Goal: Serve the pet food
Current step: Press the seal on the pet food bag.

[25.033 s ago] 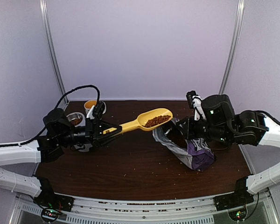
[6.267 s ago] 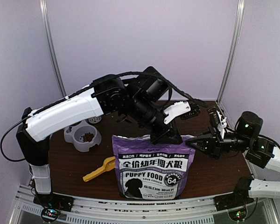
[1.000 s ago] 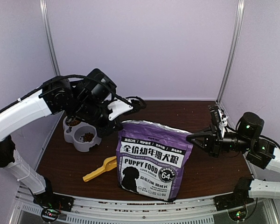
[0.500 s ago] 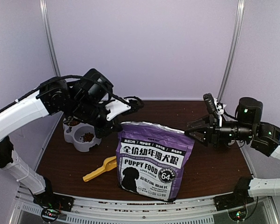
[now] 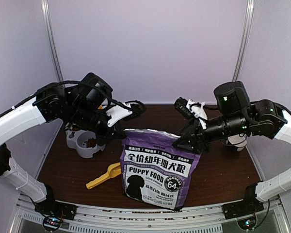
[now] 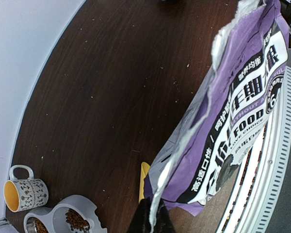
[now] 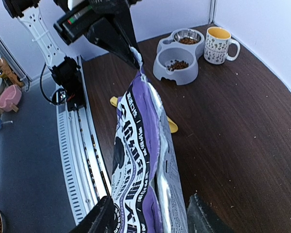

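The purple-and-white pet food bag [image 5: 157,167] stands upright near the table's front edge. My left gripper [image 5: 121,130] is shut on the bag's top left corner; in the left wrist view its black fingers [image 6: 144,221] pinch the silver top edge of the bag [image 6: 233,111]. My right gripper [image 5: 183,142] is open at the bag's top right corner. In the right wrist view that gripper [image 7: 153,221] has one finger on each side of the bag [image 7: 140,155], apart from it. Brown kibble [image 7: 177,64] lies in the grey double bowl [image 7: 177,73].
The grey double bowl [image 5: 85,145] sits at the left, with a yellow-lined mug [image 7: 220,44] behind it. A yellow scoop [image 5: 104,175] lies on the table left of the bag. Walls close in the back and both sides.
My right arm swung left to the bag and its jaws opened around the top right corner. The left gripper kept its hold on the top left corner.
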`<state>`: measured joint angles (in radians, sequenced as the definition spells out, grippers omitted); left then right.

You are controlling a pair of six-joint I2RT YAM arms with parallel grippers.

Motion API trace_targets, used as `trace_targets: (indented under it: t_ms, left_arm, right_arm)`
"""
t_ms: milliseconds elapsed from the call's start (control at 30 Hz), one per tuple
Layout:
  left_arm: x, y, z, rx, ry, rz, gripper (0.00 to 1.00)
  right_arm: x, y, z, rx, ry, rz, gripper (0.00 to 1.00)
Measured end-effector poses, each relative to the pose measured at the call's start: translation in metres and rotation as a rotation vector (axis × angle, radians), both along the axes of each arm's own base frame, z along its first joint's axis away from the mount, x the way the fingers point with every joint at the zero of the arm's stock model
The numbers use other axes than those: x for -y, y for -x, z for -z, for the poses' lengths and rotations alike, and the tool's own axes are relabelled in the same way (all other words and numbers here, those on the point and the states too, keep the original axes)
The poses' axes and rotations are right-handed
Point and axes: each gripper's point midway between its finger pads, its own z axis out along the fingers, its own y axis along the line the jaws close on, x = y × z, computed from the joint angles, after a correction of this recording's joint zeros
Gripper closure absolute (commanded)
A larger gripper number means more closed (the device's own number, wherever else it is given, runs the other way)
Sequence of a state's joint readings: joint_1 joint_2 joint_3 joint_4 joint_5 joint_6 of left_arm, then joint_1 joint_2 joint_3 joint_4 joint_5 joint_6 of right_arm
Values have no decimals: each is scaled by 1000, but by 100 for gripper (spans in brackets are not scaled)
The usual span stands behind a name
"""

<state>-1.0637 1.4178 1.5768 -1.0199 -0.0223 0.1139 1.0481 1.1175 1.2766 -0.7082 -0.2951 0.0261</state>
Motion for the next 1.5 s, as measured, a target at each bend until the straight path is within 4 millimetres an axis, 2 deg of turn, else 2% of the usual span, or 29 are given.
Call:
trace_targets:
  t_ms: [33,167,200,400,500,567,700,733,800,1033,1100,1233,1267,1333,1500]
  left_arm:
    - [0,0,0,0,2,-1,100]
    - [-1,2,-1,-4,11,2,100]
    - [-2,3,-1,-4,13,3,100]
    - [-4,5,-1,-8,24,3,100]
    - [-6,8,-2,-9,34,6,100]
    - [-8,10,-2,-11,40,10,100]
    - [-10,13,-3,-16,48,16,100]
    - [-11,14,-3,-17,49,18,100]
    - [-11,14,-3,-16,51,17,100]
    - [-16,15,-2,-13,54,13,100]
    - [-17,16,-3,-11,59,14,100]
    - [-17,17,-3,-9,76,20,100]
    - [-17,17,-3,-9,79,21,100]
    - [-16,18,-4,-9,86,25,100]
    - [-17,16,-3,-9,88,19,100]
  right_arm:
    - [-3,-1,3,7,33,3,55]
    - [-12,-8,21,21,142,15,96]
    - [-13,-11,23,32,162,19,100]
    - [-16,-12,25,71,198,25,100]
    - [-17,-10,24,83,198,15,81]
    - [-18,-11,23,84,191,15,78]
    - [-27,-13,20,85,184,6,83]
    - [-31,-15,19,85,182,4,87]
    - [-39,-17,21,82,187,-3,100]
    - [-52,-19,24,81,196,-35,100]
    - [-53,-17,23,76,189,-47,88]
    - [-62,-16,19,69,160,-66,83]
    - [-66,-17,18,70,152,-72,85]
    - [-75,-18,17,65,141,-83,100]
    - [-87,-22,19,55,144,-94,100]
